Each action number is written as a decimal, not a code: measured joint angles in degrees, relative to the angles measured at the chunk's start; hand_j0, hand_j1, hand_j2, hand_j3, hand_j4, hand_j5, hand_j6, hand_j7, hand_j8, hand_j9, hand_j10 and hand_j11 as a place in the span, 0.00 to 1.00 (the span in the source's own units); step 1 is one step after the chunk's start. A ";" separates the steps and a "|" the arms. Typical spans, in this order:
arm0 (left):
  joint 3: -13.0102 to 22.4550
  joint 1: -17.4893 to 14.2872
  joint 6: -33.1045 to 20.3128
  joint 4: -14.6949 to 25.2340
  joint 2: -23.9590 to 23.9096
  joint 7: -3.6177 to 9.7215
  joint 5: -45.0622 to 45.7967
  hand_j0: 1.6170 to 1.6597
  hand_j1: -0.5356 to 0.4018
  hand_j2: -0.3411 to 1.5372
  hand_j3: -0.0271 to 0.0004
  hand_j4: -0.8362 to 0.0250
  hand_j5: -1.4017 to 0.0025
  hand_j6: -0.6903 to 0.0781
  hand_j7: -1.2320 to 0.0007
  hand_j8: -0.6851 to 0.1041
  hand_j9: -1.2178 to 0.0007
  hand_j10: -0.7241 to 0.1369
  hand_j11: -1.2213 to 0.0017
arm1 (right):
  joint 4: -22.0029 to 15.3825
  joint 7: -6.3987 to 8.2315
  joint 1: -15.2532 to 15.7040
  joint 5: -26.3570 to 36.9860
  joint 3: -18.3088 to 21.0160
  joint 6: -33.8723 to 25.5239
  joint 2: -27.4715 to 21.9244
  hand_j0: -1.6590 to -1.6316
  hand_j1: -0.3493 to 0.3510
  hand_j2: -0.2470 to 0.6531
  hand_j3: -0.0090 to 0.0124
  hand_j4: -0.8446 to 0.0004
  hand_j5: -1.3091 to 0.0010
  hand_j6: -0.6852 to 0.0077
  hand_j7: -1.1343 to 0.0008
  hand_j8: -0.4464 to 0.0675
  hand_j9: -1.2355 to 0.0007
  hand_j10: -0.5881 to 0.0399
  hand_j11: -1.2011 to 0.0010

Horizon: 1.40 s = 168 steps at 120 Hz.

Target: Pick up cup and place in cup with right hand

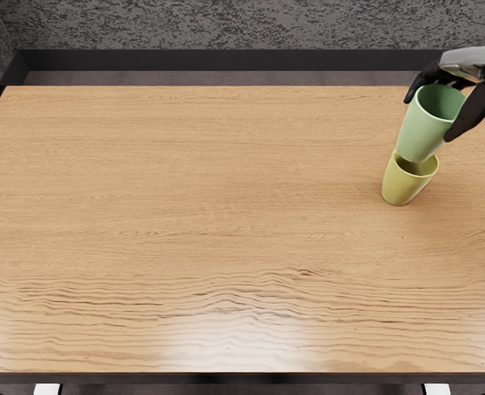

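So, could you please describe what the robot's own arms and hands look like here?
The right hand has a smooth, rounded, silvery-grey shell over its back, and matte black, tapering fingers. I can make out no cables or markings on it. The picture's edge cuts off the rest of that arm, and the left arm is out of view.

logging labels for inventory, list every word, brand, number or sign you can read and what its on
No readable text anywhere in the picture.
Green cup: no word, label or number shows on it.
Yellow cup: none visible.
Right hand: no marking can be read.
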<state>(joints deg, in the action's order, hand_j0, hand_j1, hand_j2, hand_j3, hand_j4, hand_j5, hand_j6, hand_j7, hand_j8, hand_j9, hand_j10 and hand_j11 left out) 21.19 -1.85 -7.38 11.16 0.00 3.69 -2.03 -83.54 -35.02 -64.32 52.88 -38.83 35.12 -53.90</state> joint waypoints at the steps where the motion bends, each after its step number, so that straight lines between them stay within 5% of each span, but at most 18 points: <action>1: 0.01 0.00 0.00 0.00 0.00 0.00 0.00 0.96 0.94 0.18 0.99 0.97 1.00 0.90 1.00 0.87 1.00 0.84 1.00 | 0.08 0.00 0.01 0.00 0.01 -0.01 0.03 0.19 0.66 0.22 0.42 0.49 0.51 0.62 0.47 0.47 0.49 0.41 0.47; 41: 0.00 -0.06 0.00 0.00 0.00 0.00 0.00 0.96 0.94 0.18 0.99 0.97 1.00 0.90 1.00 0.87 1.00 0.84 1.00 | 3.33 0.02 0.34 0.76 0.15 -0.06 1.25 0.18 0.60 0.16 0.43 0.49 0.55 0.55 0.50 0.37 0.52 0.33 0.51; 168: 0.00 -0.03 0.00 0.00 0.00 0.00 0.00 0.96 0.94 0.18 0.99 0.97 1.00 0.90 1.00 0.87 1.00 0.84 1.00 | 8.29 0.02 0.37 2.91 2.60 -0.13 5.53 0.17 0.57 0.15 0.41 0.50 0.58 0.51 0.52 0.31 0.55 0.28 0.54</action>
<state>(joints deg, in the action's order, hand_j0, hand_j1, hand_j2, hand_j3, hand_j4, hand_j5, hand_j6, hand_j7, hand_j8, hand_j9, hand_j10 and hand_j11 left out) 21.19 -1.88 -7.38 11.16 0.00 3.69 -2.03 -75.25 -35.00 -63.95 55.79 -36.23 34.99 -48.37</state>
